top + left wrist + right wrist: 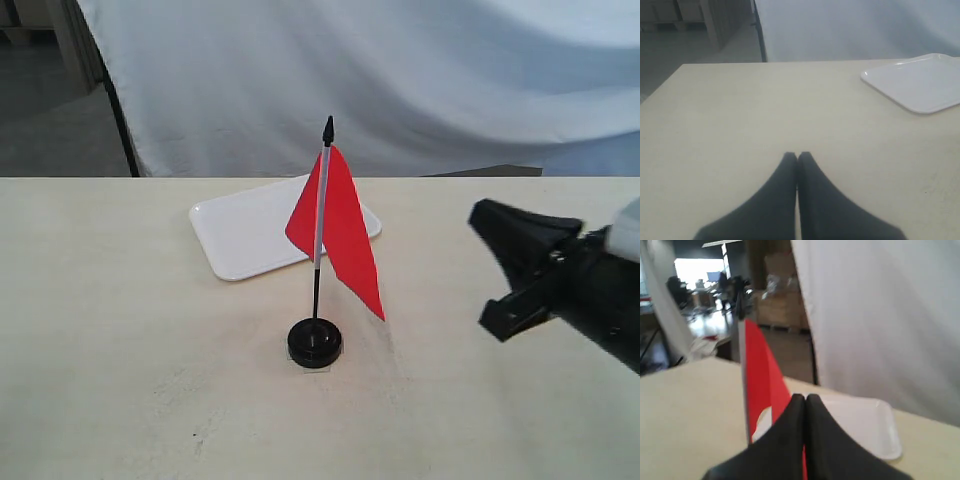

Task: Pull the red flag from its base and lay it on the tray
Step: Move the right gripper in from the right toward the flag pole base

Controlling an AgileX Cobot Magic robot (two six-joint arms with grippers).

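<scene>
The red flag (340, 225) stands upright in the base (314, 342), a small black disc on the pale table, its black tip pointing up. Just behind it lies the white tray (240, 235), with nothing on it. My right gripper (500, 240) hovers well to the right of the flag, apart from it. In the right wrist view its fingers (805, 397) are shut on nothing, with the flag (757, 370) and tray (865, 425) beyond them. My left gripper (798, 156) is shut and empty above bare table, the tray (920, 82) far off to one side. The exterior view does not show the left gripper.
A white cloth backdrop (400, 80) hangs behind the table's far edge. A dark stand leg (122, 120) slants down at the back left. Bare tabletop (120, 350) lies all around the base.
</scene>
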